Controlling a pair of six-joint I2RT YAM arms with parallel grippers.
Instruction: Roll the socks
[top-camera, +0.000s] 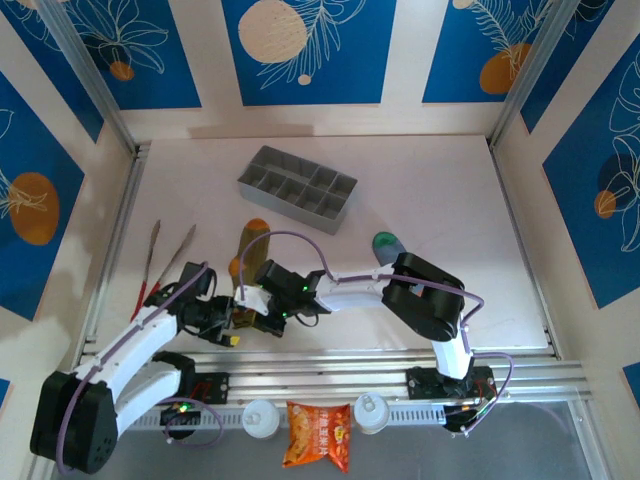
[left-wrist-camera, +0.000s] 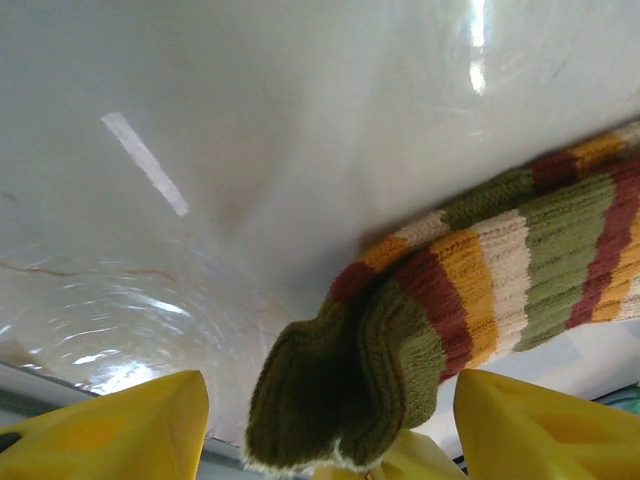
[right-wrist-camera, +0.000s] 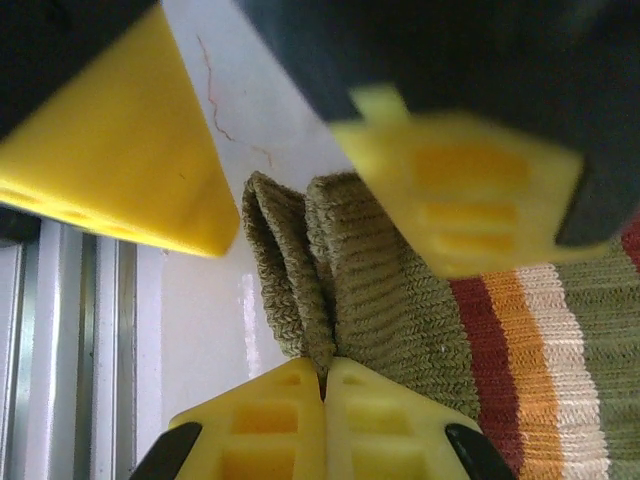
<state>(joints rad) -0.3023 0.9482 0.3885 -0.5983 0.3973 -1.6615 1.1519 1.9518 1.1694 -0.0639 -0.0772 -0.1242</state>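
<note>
1. Top external view is showing the olive sock (top-camera: 251, 240) on the worktop (top-camera: 450, 220), tongs (top-camera: 165, 258) to its left, a grey tray (top-camera: 298, 187) beyond, and the grey-blue sock (top-camera: 384, 245) (green toe showing) to its right.
2. Bare room is lying far right; the snack packet (top-camera: 318, 435) is sitting off the near edge.
3. Right wrist view is showing the right claw (right-wrist-camera: 322, 385) pinching the olive cuff, the left claw (right-wrist-camera: 340, 245) standing apart astride it.

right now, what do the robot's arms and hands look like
The left arm and right arm are white links with black joints, a lilac cable looping along each. The left hand and right hand have blocky yellow fingers with recessed pockets, on black bodies.
</note>
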